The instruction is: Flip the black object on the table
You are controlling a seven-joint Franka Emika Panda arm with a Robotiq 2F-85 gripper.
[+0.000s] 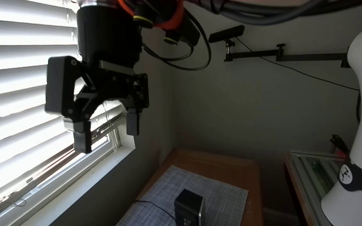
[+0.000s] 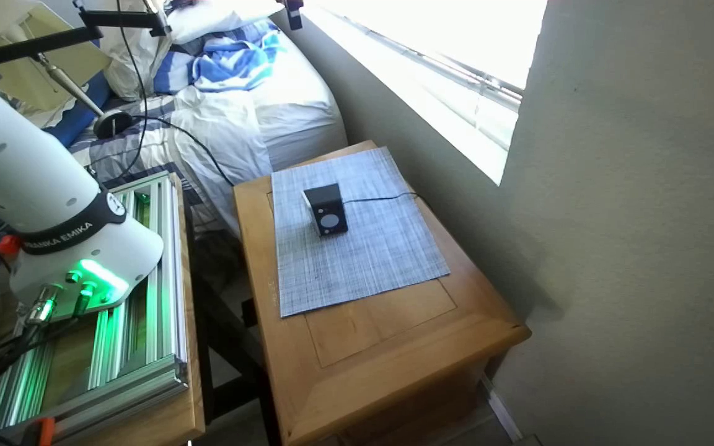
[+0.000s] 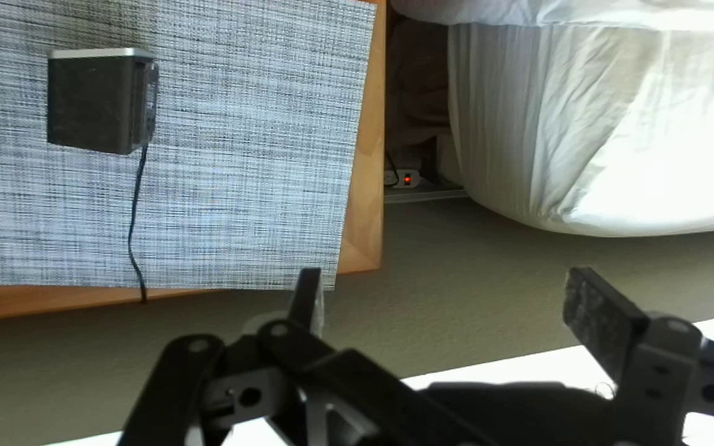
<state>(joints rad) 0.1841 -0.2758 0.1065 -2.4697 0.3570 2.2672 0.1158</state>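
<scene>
The black object is a small boxy block standing on the grey checked mat of the brown wooden table. In an exterior view the black object shows a face with a round grey disc, and the table shows whole from above. In the wrist view the black object is at the upper left, with a silvery edge and a thin cable, and the table's edge shows too. My gripper is open and empty, high above the table near the window. In the wrist view my gripper's fingers are wide apart.
The mat lies under the block. A black cable runs from the block to the table's wall side. The window sill and wall are beside the table. A bed stands beyond it. A metal-framed stand carries the robot base.
</scene>
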